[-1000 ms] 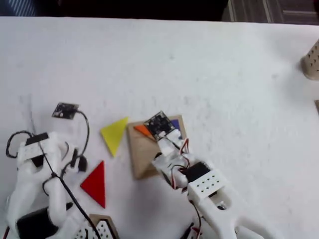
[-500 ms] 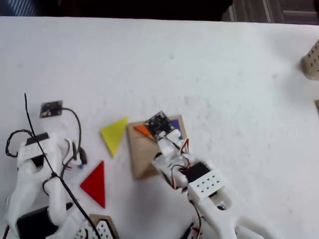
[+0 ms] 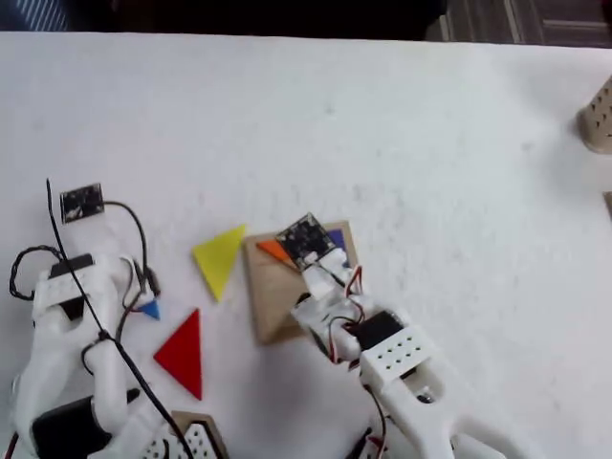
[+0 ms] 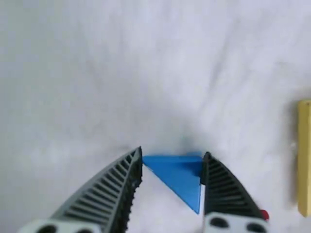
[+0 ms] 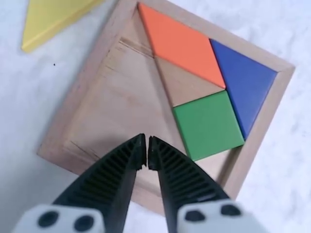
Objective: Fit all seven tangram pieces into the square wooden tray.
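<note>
Your left gripper (image 4: pixel 171 158) is spread wide, with the small blue plastic triangle (image 4: pixel 180 177) gripped between its two ridged fingers (image 4: pixel 121 184). One edge of the triangle looks to be touching one finger, and the other finger touches it too, so the piece is clamped between them.

Off to that gripper's side, towards your other arm, you can see the edge of the large yellow plastic triangle (image 4: pixel 304 155). From the high view, the large red plastic triangle (image 3: pixel 182 352) lies just beside the same gripper, nearer the arm bases, apart from the blue piece.

Your right gripper (image 5: pixel 147 143) is closed almost tip to tip, with only a sliver between the fingers, and it has hold of nothing. It hangs over the square wooden tray (image 5: pixel 116 102), with its tips above the bare part of the floor.

Beyond those fingertips, three pieces sit inside the tray:
- an orange parallelogram (image 5: pixel 182 46) along the far rim
- a dark blue triangle (image 5: pixel 245 82) in the corner next to it
- a green square (image 5: pixel 208 124), closest to the tips and touching the blue triangle

The yellow triangle lies outside the tray, just beside its rim, between your two grippers.
</note>
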Available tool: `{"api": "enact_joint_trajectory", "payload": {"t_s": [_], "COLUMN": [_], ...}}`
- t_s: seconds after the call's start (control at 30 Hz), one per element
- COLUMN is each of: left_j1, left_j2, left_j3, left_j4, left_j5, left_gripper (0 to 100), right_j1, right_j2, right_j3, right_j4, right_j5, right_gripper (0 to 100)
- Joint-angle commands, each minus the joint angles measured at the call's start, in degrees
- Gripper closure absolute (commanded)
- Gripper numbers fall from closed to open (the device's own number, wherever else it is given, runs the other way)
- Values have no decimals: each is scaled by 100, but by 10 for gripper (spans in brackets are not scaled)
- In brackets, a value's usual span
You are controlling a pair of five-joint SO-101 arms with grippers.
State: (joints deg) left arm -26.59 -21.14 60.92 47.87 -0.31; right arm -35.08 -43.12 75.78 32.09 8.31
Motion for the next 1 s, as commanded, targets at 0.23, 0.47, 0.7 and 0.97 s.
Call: {"api": "enact_joint_trajectory", "payload": {"t_s": [0.23,0.47,0.7,0.97], "left_j1": [101,101,101,101], "left_j2": [-101,-101,-119,-127], "left_j3": [-123,-123,-123,-123], "left_j4": [-360,-343,-334,-343], "left_j5": [26,18,18,18], "left_gripper": [968,968,968,968], "right_j1": [189,198,198,207], "right_j2": [-154,-154,-154,-198], "right_j3": [-26,-18,-18,79], "right_j4": [4,4,40,4], "right_j5": [97,97,97,97], "right_gripper": [981,981,981,981]}}
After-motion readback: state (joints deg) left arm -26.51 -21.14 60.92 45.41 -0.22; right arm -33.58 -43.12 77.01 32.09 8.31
